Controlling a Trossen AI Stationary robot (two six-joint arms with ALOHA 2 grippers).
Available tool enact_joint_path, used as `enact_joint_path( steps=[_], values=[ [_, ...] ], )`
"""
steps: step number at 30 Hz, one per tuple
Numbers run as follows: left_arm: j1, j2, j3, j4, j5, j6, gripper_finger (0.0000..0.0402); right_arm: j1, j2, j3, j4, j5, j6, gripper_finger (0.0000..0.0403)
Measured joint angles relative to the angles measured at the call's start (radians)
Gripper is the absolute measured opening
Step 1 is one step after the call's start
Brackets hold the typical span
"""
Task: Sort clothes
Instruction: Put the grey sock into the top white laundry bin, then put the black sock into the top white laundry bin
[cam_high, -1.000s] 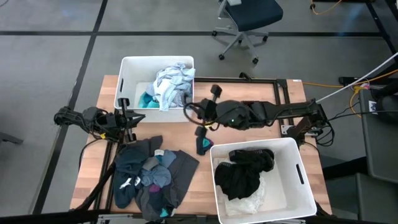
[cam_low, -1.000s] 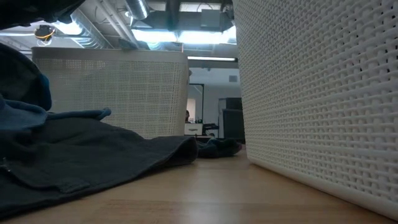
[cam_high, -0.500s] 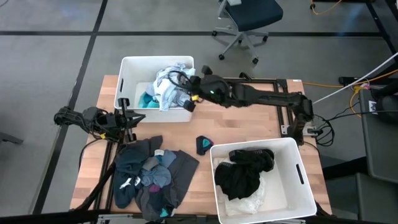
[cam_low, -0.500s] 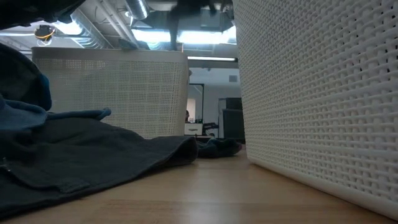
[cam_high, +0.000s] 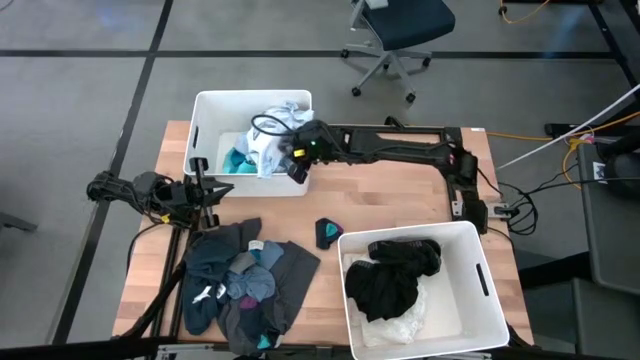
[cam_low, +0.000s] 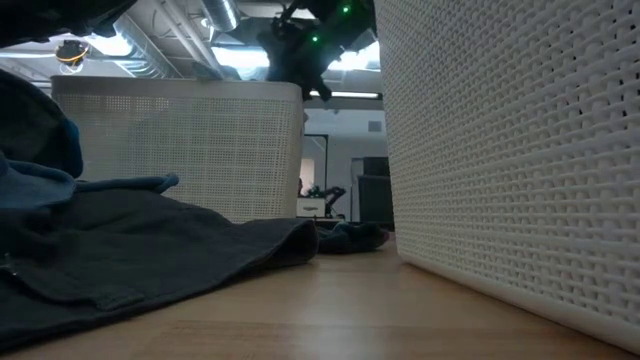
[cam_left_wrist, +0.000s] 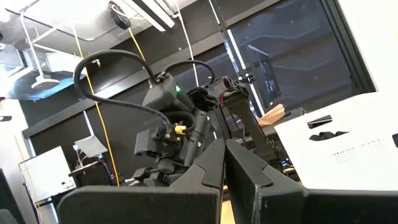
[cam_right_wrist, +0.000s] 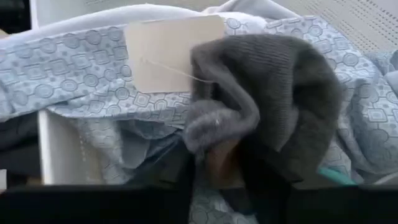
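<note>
My right gripper (cam_high: 292, 160) reaches over the near right corner of the far left white bin (cam_high: 205, 110) and is opening around a grey sock (cam_right_wrist: 267, 93). It also shows in the low view (cam_low: 300, 60), above the bin's rim. In the bin lie a pale blue patterned shirt (cam_high: 275, 130) and a teal piece (cam_high: 238, 160). A heap of dark, grey-blue and teal clothes (cam_high: 240, 285) lies on the table's near left. A small dark sock (cam_high: 327, 233) lies at the table's middle. My left gripper (cam_high: 205, 190) waits shut at the left edge. My right gripper has a bunched fold of the grey sock between its two fingers. The sock itself covers the fingertips, so the exact place of contact is hidden. The sock is crumpled over the patterned shirt (cam_right_wrist: 81, 68) in the bin.
A second white bin (cam_high: 480, 300) at the near right holds black clothes (cam_high: 395, 275) over something white. Its wall (cam_low: 500, 150) fills the right of the low view. An office chair (cam_high: 395, 35) stands beyond the table's far edge.
My right gripper has come down from above the table's middle, beside the small dark sock, and swung toward the far left, to the far left bin's near right corner. The small dark sock has stayed where it lay.
</note>
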Motion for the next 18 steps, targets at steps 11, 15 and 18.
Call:
enact_joint_path(
  steps=[11,15,18],
  values=[
    [0.0,0.0,0.0,-0.001,-0.001,0.017,0.0005,0.052,-0.147,0.0,-0.071,0.028,-0.057,0.0226],
    [0.0,0.0,0.0,-0.001,-0.001,0.015,0.0005,0.092,-0.204,0.0,-0.141,0.029,-0.053,0.0227],
    [0.0,0.0,0.0,-0.001,-0.001,0.014,0.0005,0.143,-0.23,0.0,-0.222,0.032,-0.043,0.0227]
  ],
)
